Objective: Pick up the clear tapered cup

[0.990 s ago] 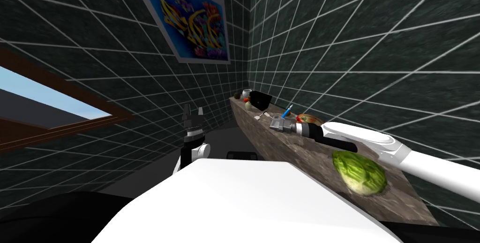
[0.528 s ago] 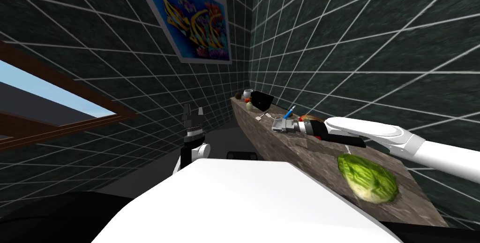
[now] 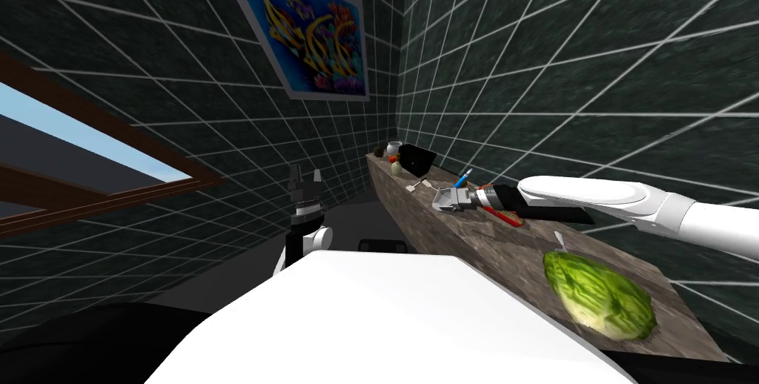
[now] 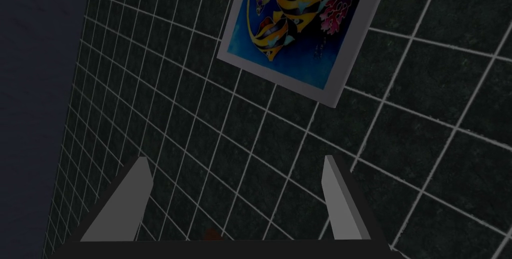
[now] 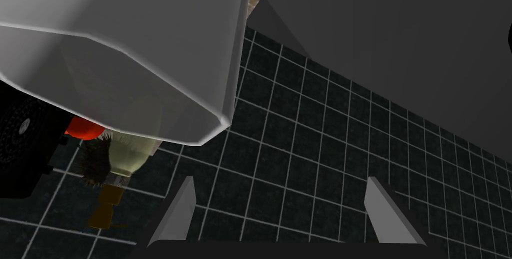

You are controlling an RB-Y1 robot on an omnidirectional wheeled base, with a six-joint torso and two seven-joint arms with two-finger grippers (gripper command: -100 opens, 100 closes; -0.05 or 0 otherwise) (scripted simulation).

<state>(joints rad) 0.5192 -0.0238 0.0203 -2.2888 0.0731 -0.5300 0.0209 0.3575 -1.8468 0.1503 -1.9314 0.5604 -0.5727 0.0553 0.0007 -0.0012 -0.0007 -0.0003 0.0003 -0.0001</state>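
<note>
A robot's right arm reaches over a long stone-topped counter (image 3: 474,247) that runs along a dark tiled wall. Compared with a second ago the whole head view has slid, so the head has moved. The green lettuce (image 3: 599,299) at the counter's near end now sits lower and further right in the picture. The right forearm lies more level than before, and a red stick-shaped thing (image 3: 504,216) now shows on the counter under its wrist.

The right gripper (image 5: 281,181) is over the middle of the counter, near a blue pen (image 3: 462,177), with its two blades spread wide apart. The cup (image 5: 125,46), translucent grey and tapered, is just beyond the fingertips and off to one side, outside the gap. Its wide rim is turned toward the wrist camera. Past the cup are a pale bottle (image 5: 127,158) with a brown cap and a black box (image 5: 22,136).

The left gripper (image 4: 236,161) is held up beside the chest, blades spread, as before. A wall picture (image 3: 315,27) shows yellow striped fish on blue.
</note>
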